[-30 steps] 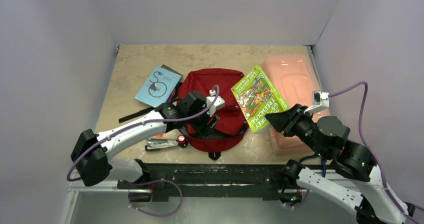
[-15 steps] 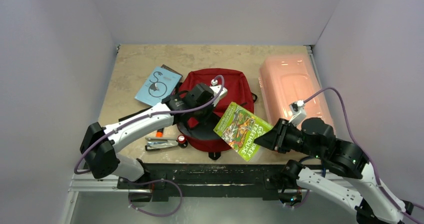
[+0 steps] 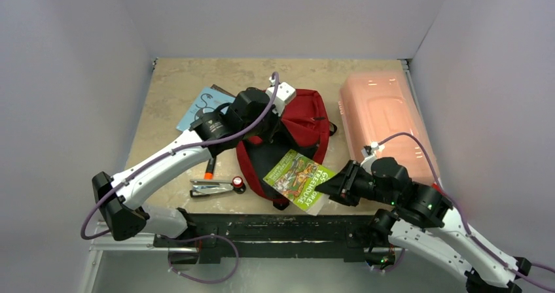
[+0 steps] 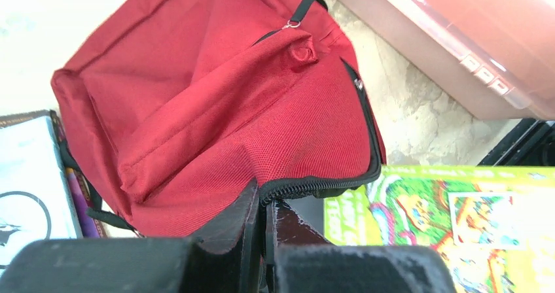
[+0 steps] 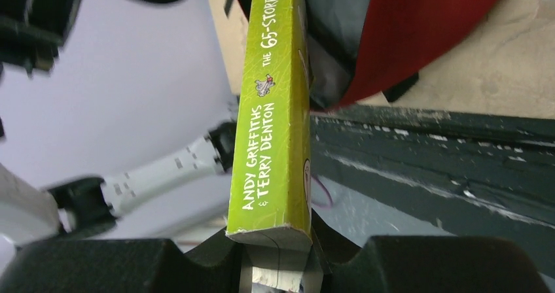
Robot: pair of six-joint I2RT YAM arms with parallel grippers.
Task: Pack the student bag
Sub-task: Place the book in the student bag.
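so the bag [image 3: 298, 120] is lying in the middle of the tabletop [image 3: 177, 84], with its opening on the side toward my bases. my left end effector [image 4: 264, 205] is clamped tight on the bag's zipper edge. the fingers [image 4: 229, 221] are pretty much closed, with just the fabric and zipper tape between them. that edge is pulled up off the rest of the bag, so there's a dark gap under it, and the top view shows black lining in there

my right end effector [image 5: 276, 260] has the green book [image 3: 298, 178] pinched by one end, jaws open only as wide as the book is thick. the spine faces the wrist camera and reads Andy Griffiths & Terry Denton. the book is tilted and off the tabletop, its far end over the near right part of the bag, right at the opening. can't tell if it's touching the fabric or not

other stuff: the pink box [image 3: 386, 116] is to the right of the bag, near it but apart as far as I can see. a blue book [image 3: 204, 104] sits just left of the bag, partly under my left arm. off the bag's near left there's an orange-tipped marker [image 3: 209, 170], and a silver metal tool [image 3: 211, 188] with a small red-capped thing [image 3: 238, 184] beside it
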